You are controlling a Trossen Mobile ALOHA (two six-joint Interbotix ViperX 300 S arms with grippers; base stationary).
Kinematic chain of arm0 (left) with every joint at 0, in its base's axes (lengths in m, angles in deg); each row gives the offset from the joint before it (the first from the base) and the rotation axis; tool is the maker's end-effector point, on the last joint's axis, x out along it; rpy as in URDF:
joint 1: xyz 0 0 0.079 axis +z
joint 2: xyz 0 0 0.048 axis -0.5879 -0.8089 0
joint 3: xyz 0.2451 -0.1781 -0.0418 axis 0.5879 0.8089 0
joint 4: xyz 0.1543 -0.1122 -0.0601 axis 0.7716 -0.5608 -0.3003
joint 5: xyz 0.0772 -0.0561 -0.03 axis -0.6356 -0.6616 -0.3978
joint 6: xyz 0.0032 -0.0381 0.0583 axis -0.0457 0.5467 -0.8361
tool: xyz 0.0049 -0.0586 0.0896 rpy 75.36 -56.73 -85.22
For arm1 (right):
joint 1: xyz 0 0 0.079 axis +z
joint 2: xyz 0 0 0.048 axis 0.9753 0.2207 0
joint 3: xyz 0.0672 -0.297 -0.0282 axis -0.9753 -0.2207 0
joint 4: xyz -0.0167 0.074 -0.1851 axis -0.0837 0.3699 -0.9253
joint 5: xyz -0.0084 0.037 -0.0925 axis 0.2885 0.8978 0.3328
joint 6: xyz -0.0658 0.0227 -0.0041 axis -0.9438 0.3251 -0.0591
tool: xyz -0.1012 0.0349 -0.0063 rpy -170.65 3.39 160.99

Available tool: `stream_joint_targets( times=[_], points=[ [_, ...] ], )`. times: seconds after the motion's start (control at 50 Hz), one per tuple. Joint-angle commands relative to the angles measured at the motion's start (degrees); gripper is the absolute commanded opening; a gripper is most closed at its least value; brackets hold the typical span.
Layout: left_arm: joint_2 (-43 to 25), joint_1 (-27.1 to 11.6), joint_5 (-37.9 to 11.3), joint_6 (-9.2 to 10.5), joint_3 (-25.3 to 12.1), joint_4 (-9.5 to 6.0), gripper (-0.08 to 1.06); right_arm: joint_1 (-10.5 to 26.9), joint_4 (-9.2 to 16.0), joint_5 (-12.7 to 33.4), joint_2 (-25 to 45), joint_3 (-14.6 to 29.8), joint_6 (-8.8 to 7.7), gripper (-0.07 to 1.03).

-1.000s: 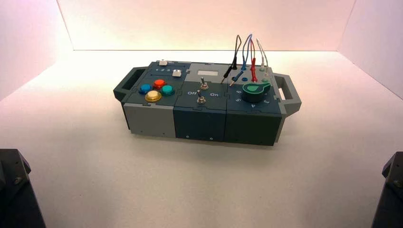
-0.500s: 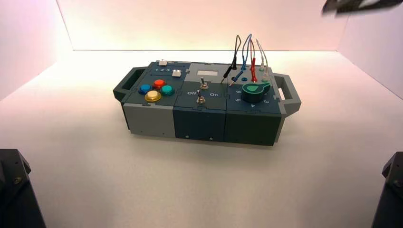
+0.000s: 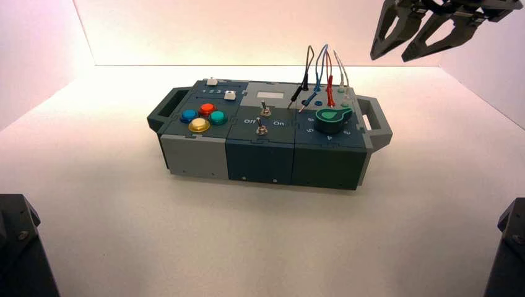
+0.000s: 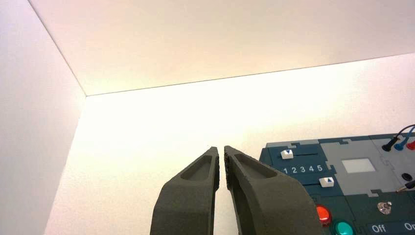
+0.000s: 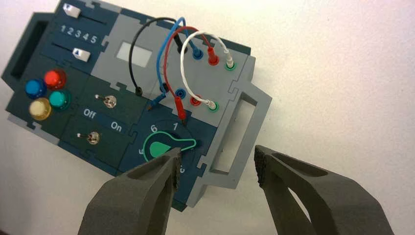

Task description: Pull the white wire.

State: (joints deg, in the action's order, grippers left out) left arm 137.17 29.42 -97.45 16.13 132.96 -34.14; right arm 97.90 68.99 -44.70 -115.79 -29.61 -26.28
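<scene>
It is very bright in here. The light is strongest on the far part of the table (image 3: 111, 77), by the back wall (image 3: 247, 31), where it glares plain white. A soft, pale shadow lies on the table in front of the box (image 3: 260, 162). The round yellow button (image 3: 199, 125) has a little shine on top.

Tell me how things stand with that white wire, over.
Right gripper open, above box's right side. White wire plugged in both ends. Red wire close alongside.
</scene>
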Motion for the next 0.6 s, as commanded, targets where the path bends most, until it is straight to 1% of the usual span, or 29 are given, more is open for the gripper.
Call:
stream_joint_targets(
  times=[0.02,0.1,0.2,0.28,0.42,0.52,0.54,0.6],
  points=[
    [-0.1,-0.3,0.3,0.0,-2.1,-0.09,0.07,0.3,0.7,0.3,2.0,2.3,-0.26,0.77],
    [-0.2,-0.3,0.3,0.09,-2.1,-0.09,0.07,0.3,0.7,1.1,3.8,2.9,-0.44,0.76],
    [-0.2,-0.2,0.4,0.09,-2.2,-0.09,0.07,0.3,0.7,2.7,6.4,4.3,-1.05,0.75],
    [-0.2,-0.3,0.3,0.09,-2.2,-0.09,0.07,0.4,0.7,4.0,9.5,6.4,-1.32,0.75],
    [-0.1,-0.3,0.3,0.0,-2.2,-0.18,0.07,0.7,0.7,4.4,13.7,9.1,-1.41,0.74],
    [0.1,-0.3,0.3,0.09,-2.2,-0.18,0.07,1.8,0.7,4.9,16.7,11.0,-1.49,0.73],
    [0.1,-0.3,0.3,0.0,-2.2,-0.09,0.07,2.5,0.7,5.3,18.4,11.9,-1.49,0.72],
    [0.1,-0.3,0.3,0.09,-2.2,-0.18,0.07,2.9,0.7,5.5,20.4,12.9,-1.49,0.7]
  ],
)
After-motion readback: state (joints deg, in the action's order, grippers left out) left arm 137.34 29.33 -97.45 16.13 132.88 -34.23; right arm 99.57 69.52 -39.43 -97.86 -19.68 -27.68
